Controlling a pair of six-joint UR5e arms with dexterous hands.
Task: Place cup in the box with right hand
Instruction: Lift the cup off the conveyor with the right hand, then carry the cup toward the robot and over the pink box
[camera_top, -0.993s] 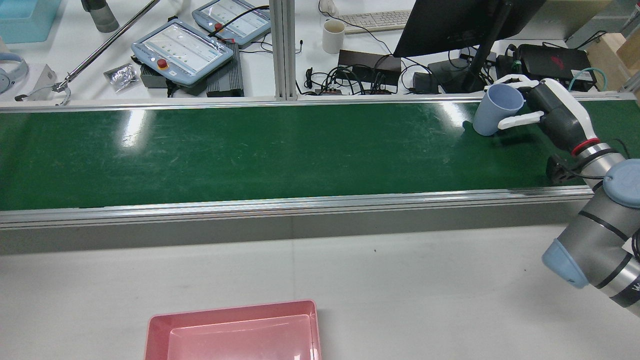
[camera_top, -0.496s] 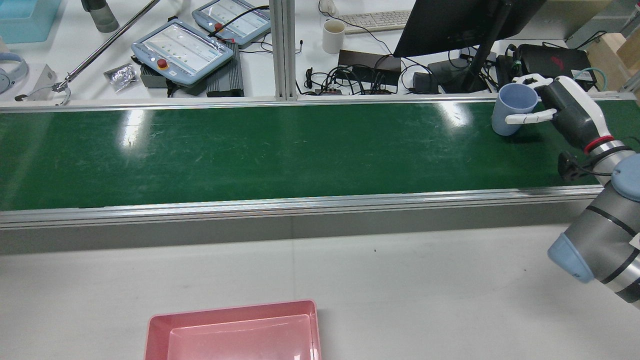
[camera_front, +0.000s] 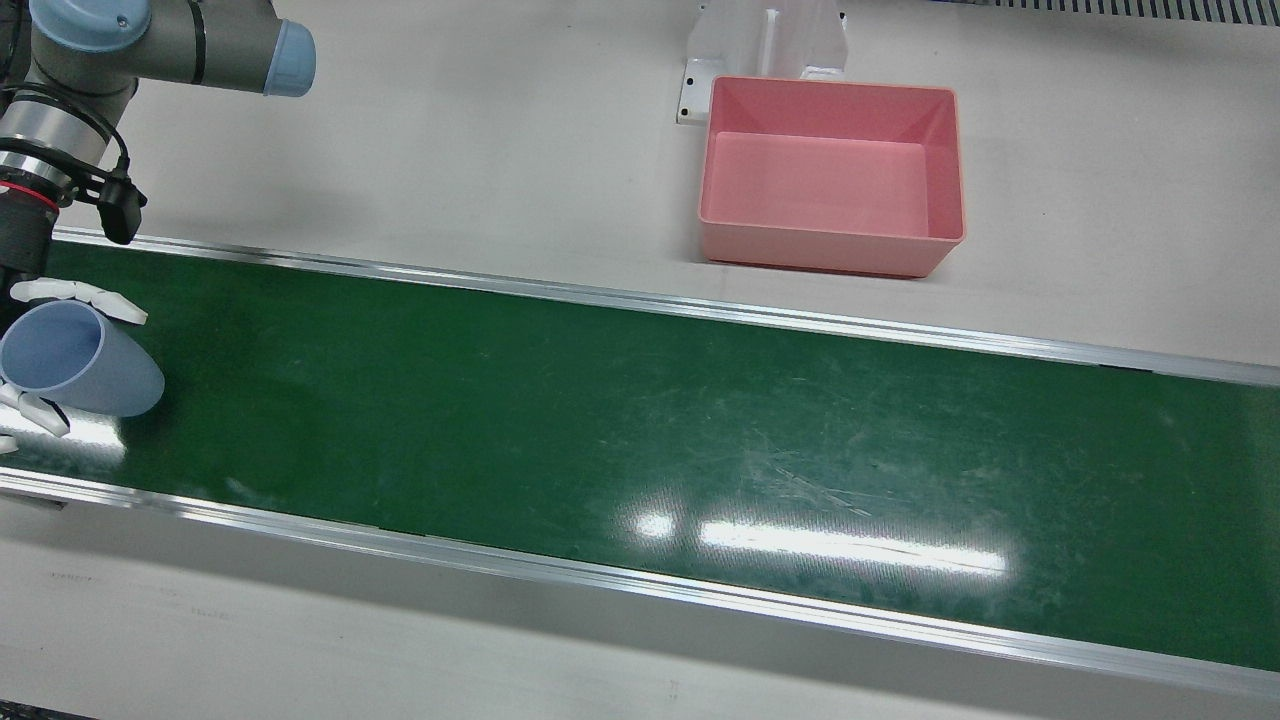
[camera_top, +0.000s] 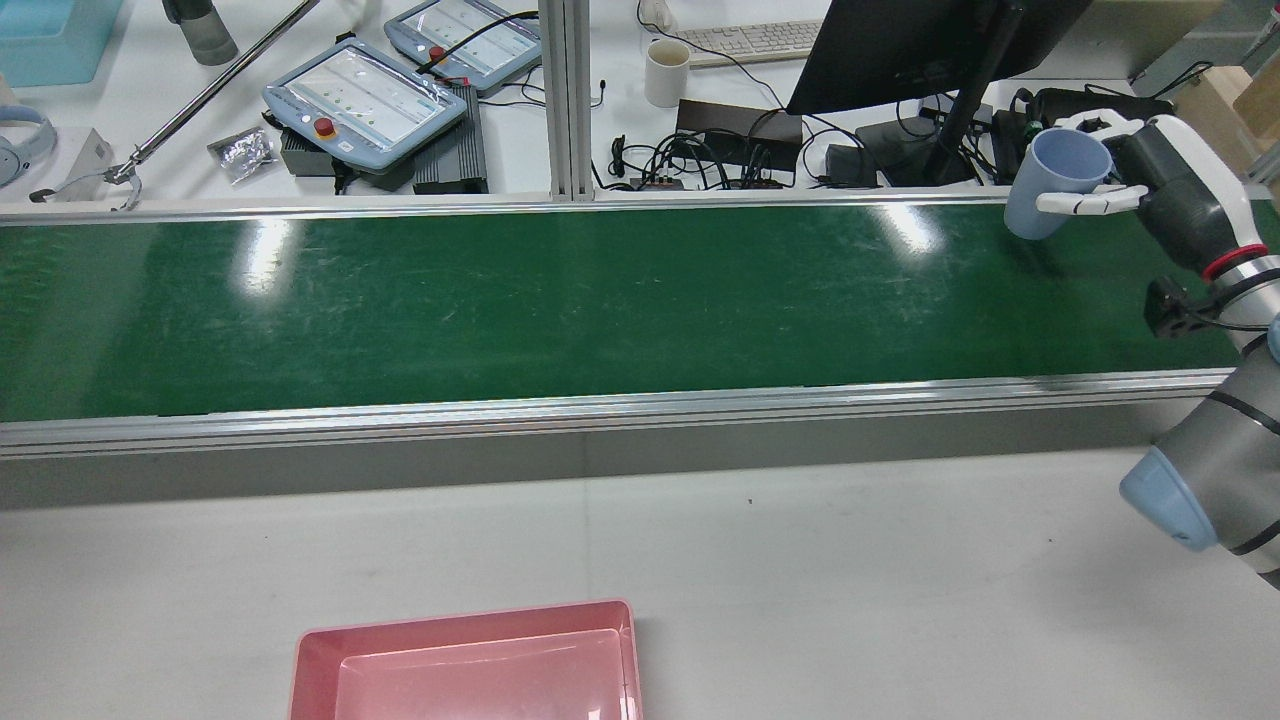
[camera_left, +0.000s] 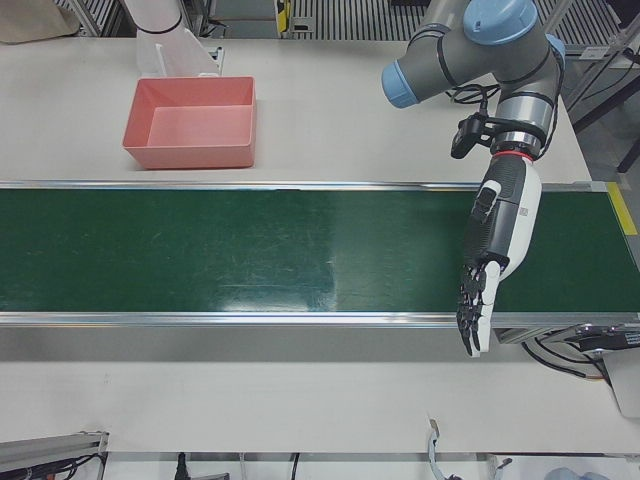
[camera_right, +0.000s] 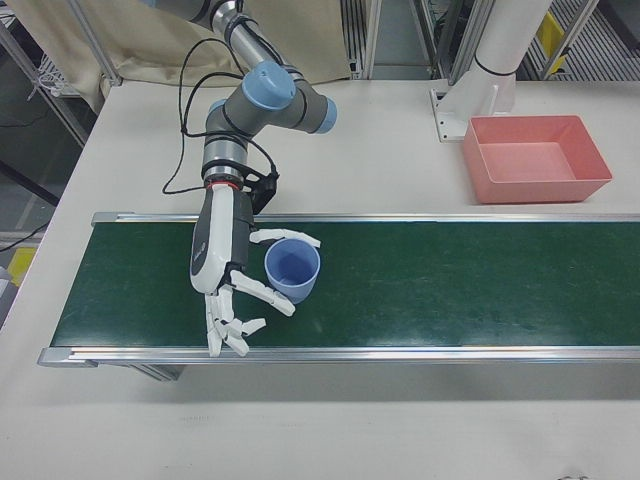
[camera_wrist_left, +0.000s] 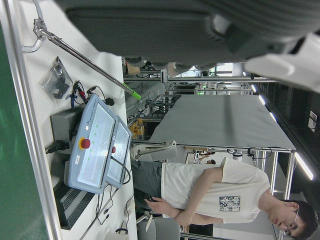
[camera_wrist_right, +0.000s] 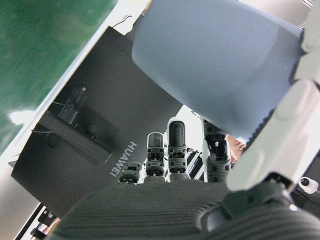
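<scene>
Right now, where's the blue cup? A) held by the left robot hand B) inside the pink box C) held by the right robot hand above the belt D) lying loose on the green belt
C: the blue cup sits tilted between the fingers of the right robot hand over the green belt, while the pink box holds nothing and the left robot hand hangs open.

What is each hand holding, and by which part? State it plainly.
The right hand holds the blue cup by its side wall, fingers wrapped around the body just below the rim, above the green belt. The left hand holds nothing.
</scene>
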